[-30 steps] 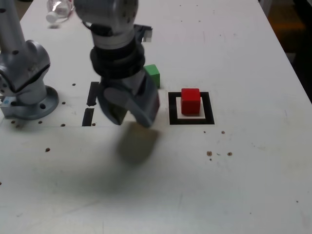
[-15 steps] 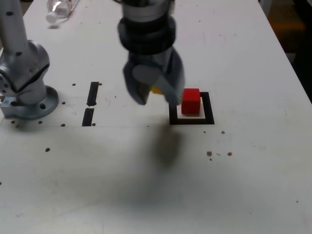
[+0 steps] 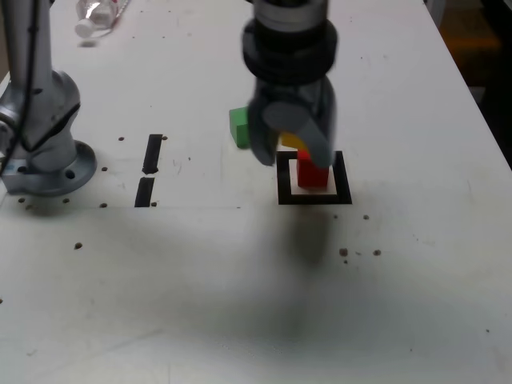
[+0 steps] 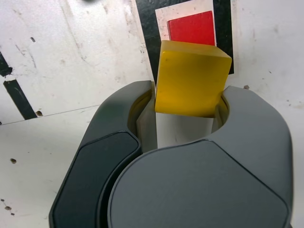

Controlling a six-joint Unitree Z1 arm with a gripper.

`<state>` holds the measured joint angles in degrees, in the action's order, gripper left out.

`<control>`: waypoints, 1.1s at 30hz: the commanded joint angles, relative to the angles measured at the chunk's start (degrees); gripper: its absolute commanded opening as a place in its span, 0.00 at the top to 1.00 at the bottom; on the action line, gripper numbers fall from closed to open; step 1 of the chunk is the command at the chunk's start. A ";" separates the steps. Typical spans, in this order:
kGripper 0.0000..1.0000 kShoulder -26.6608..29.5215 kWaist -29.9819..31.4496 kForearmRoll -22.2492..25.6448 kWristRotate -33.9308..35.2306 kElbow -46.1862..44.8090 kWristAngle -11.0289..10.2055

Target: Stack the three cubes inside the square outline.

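Wrist view: red cube (image 4: 192,27) sits inside the square outline (image 4: 147,33).

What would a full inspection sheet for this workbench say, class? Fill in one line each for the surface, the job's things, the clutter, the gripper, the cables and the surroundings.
Surface: white table, speckled with small dark specks and holes.
Job's things: red cube sits inside the square outline; yellow cube held in the air just above it; green cube rests on the table to the exterior view's left of the outline.
Clutter: two short black bars; a clear plastic item at the far edge.
Gripper: gripper shut on the yellow cube.
Cables: a dark cable runs down the arm base.
Surroundings: dark floor beyond the table's far right corner; little detail visible.
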<state>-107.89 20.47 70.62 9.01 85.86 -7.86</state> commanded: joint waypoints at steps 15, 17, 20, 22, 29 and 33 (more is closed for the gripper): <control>0.79 -2.60 -3.82 -0.80 -0.97 1.10 -0.03; 0.78 -2.71 -4.19 -1.11 -1.24 1.15 0.08; 0.78 -2.82 -4.64 -1.66 -1.63 1.16 0.33; 0.78 -2.92 -4.89 -1.97 -1.86 1.17 0.50; 0.78 -3.57 -5.58 -2.47 -2.22 1.05 1.09; 0.78 -4.05 -5.94 -2.92 -2.40 0.91 1.68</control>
<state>-111.82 14.70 67.86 6.71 86.79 -6.29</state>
